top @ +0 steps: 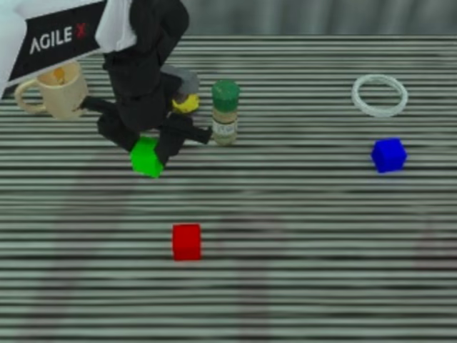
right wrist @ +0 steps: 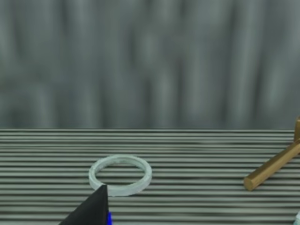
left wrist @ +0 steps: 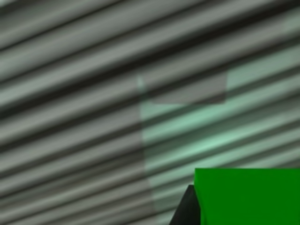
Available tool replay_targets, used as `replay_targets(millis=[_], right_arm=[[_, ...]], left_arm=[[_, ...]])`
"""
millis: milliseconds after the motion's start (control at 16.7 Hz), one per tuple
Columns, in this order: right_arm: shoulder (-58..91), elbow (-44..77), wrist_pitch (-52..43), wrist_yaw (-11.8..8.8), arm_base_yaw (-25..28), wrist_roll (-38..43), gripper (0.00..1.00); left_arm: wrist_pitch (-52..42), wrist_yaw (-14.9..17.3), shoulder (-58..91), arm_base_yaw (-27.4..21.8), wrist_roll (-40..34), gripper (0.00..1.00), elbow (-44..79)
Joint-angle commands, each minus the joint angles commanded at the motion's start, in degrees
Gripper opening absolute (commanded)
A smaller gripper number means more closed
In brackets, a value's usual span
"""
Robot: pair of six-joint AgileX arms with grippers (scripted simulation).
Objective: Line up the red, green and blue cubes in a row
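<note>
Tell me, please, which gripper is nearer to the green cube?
The left. The left gripper is right at the green cube, fingers either side. The right arm is outside the top view; its wrist camera looks toward the white ring.

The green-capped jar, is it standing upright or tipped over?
Upright: the top view shows the jar with its green cap above its body, standing on the table.

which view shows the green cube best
The top view: the green cube shows between the left gripper's fingers, up-left of the red cube. The left wrist view shows only one cropped green face; the right wrist view shows none.
</note>
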Motion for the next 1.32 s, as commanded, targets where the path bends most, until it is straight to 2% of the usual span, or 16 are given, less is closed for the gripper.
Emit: replay_targets(millis=[120, 300, 900, 1080, 1320], right_arm=[[0.0, 0.0, 0.0, 0.0, 0.0, 0.0, 1.0], [0.0, 0.0, 0.0, 0.0, 0.0, 0.0, 1.0], [0.0, 0.0, 0.0, 0.0, 0.0, 0.0, 1.0], [0.0, 0.0, 0.0, 0.0, 0.0, 0.0, 1.0], [0.0, 0.0, 0.0, 0.0, 0.0, 0.0, 1.0]], left_arm=[[-0.11, -0.03, 0.02, -0.45, -0.83, 0.0, 0.07], [-0.71, -0.23, -0.11, -3.33, -6.48, 0.0, 0.34], [-3.23, -1.4, -3.03, -18.93, -39.87, 0.0, -0.91], [-3.23, -1.6, -3.89, -20.81, -43.25, 0.0, -1.21], [-3.18, -1.55, -3.63, -20.56, -43.13, 0.0, -1.05]])
